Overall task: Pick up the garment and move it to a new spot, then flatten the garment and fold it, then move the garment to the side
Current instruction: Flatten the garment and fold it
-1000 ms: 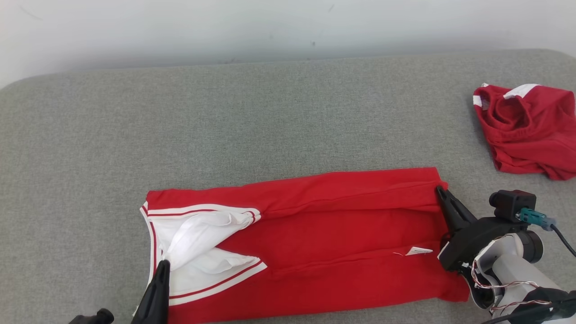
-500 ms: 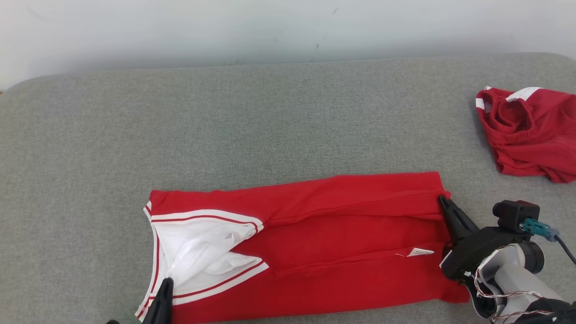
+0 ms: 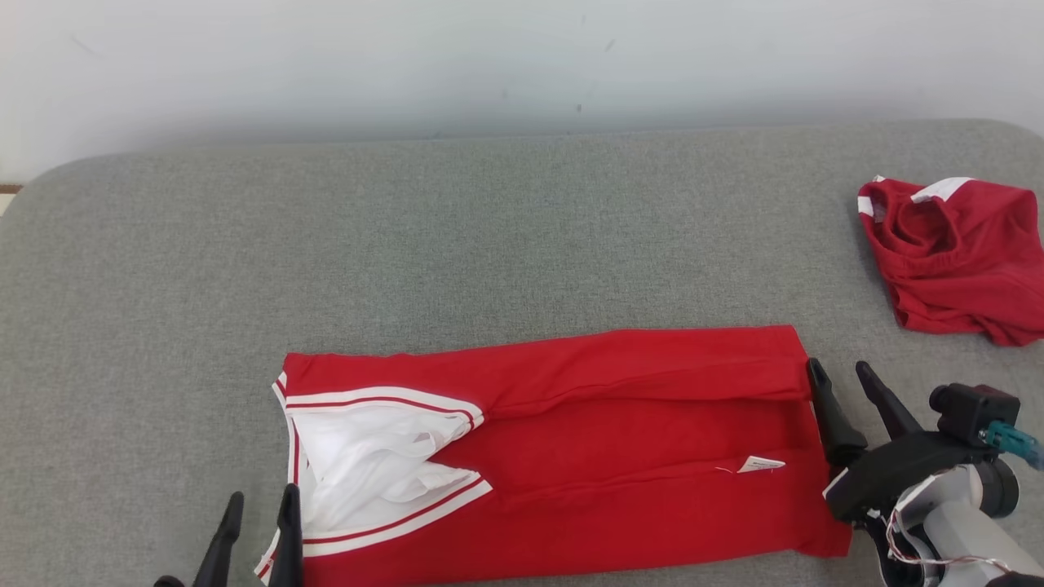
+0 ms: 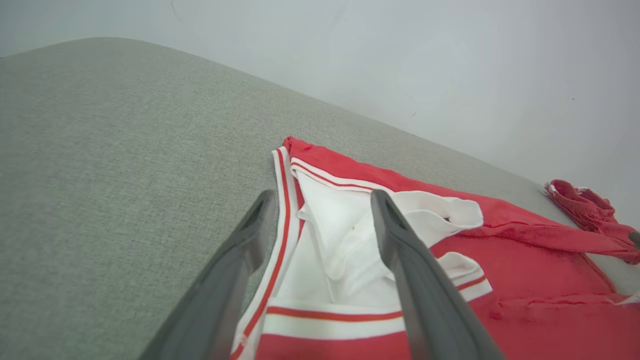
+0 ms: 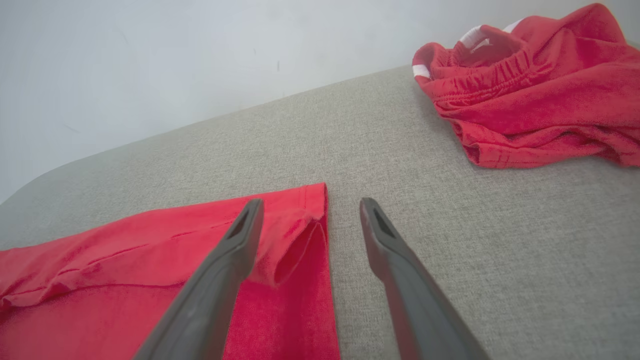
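Two grippers that were pinched shut a second ago now stand with their jaws spread, gripping nothing. The left gripper (image 3: 263, 496), at the bottom left of the head view, has let go of the white-lined end of the garment (image 3: 636, 456). The right gripper (image 3: 838, 367) has released the opposite end.

The garment lies as before, a long red band flat along the near side of the grey desk (image 3: 489, 228). In the left wrist view its striped trim runs up between the left jaws, one jaw over the white lining and the other over bare desk. In the right wrist view the hem corner sits beside one jaw, and the other is over bare desk.

Red garments number two: the folded one and a crumpled garment (image 3: 962, 253) at the far right, well apart. One small white tag (image 3: 758, 465) shows near the right end.
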